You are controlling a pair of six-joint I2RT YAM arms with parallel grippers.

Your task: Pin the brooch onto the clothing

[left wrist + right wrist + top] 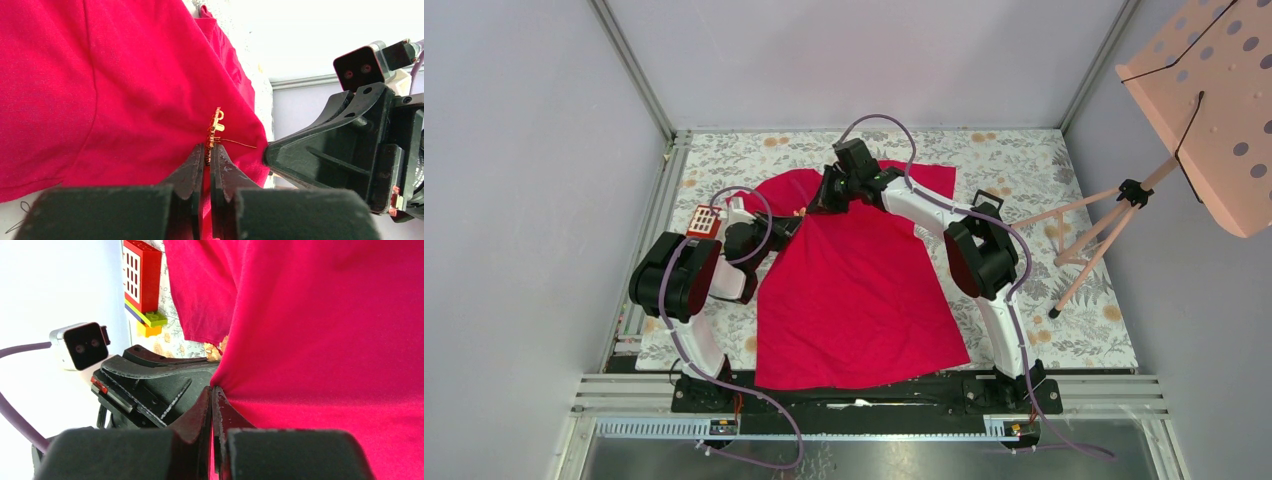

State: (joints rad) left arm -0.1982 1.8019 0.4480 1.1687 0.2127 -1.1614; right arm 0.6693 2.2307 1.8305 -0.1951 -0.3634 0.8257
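Note:
The red T-shirt (854,290) lies spread on the floral tablecloth. My left gripper (209,150) is shut on the small gold brooch (215,129), held edge-on against the shirt (125,90), its thin pin pointing right toward a raised fold. My right gripper (213,390) is shut on that pinched fold of red cloth (320,340) and lifts it; its black body shows in the left wrist view (350,145). In the top view both grippers meet near the shirt's upper left, left (792,226), right (816,205).
A small stack of toy bricks, red with a white grid on top (142,272), stands left of the shirt, also in the top view (704,220). A pink perforated music stand (1214,100) stands on a tripod at the right. Grey enclosure walls surround the table.

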